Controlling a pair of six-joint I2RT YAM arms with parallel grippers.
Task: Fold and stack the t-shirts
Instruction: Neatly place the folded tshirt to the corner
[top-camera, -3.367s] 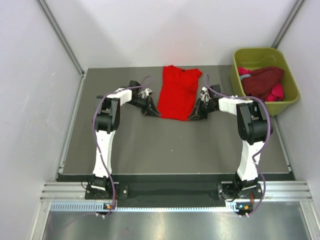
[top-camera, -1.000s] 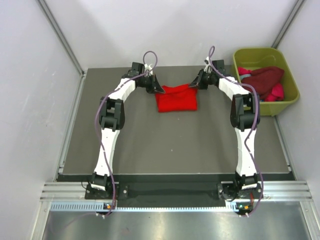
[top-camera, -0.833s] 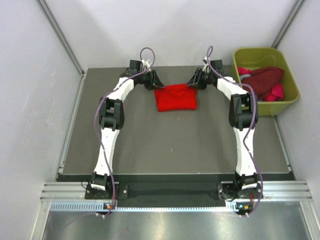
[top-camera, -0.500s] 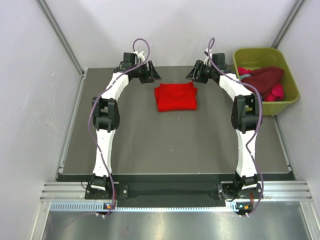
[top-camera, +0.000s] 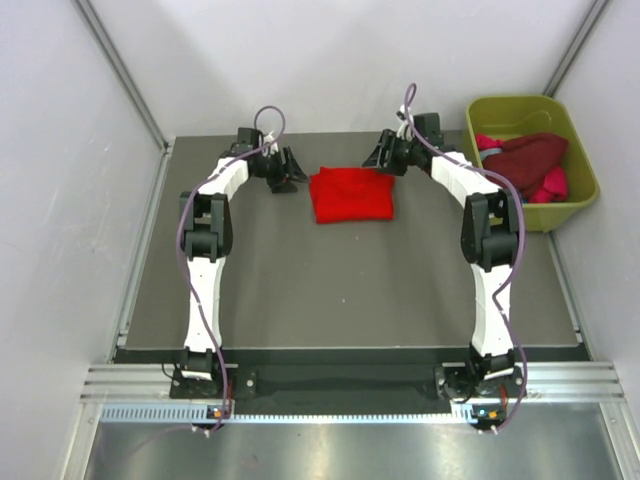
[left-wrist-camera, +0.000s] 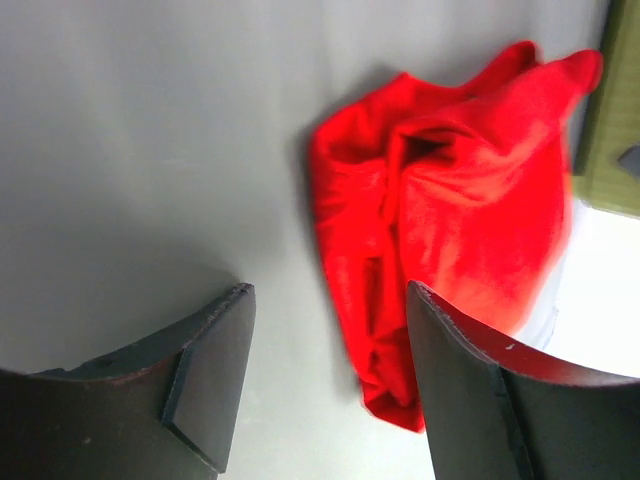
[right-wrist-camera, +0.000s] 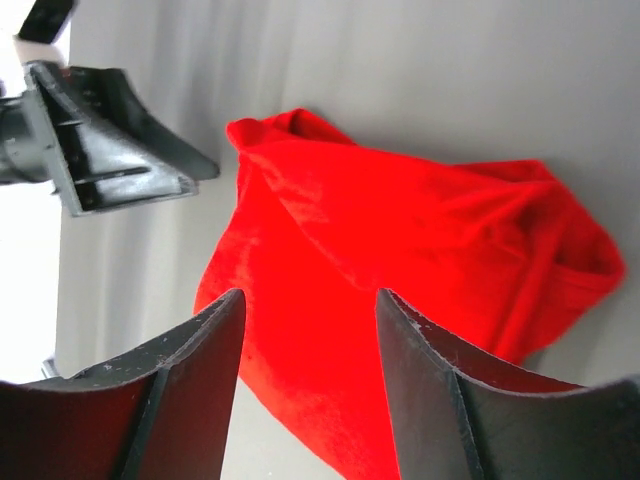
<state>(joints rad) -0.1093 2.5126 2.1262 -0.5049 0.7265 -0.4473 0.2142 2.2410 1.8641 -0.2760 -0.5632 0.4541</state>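
On your left, the left gripper (top-camera: 288, 175) hangs just beside the left edge of the bright red cloth t-shirt (top-camera: 352, 194). Its jaws are partly open and hold nothing. The shirt lies folded into a squat rectangle on the dark grey table top (top-camera: 300, 280), toward the far edge, between the two arms (the wrist views show its edges lumpy rather than crisp). The right gripper (top-camera: 383, 158) sits just off the shirt's far right corner, likewise parted and empty. Further right, the olive-green plastic tub (top-camera: 510, 101) holds a dark maroon t-shirt (top-camera: 525, 160) and a magenta-pink one (top-camera: 555, 185), heaped together. I judge the cloth light, limp and quick to slump, so a pinch in the middle will only bunch it. Take the next shirt at two spread points, shoulders or hem corners, one per gripper, and expect neighbouring cloth to drag along out of the tub.
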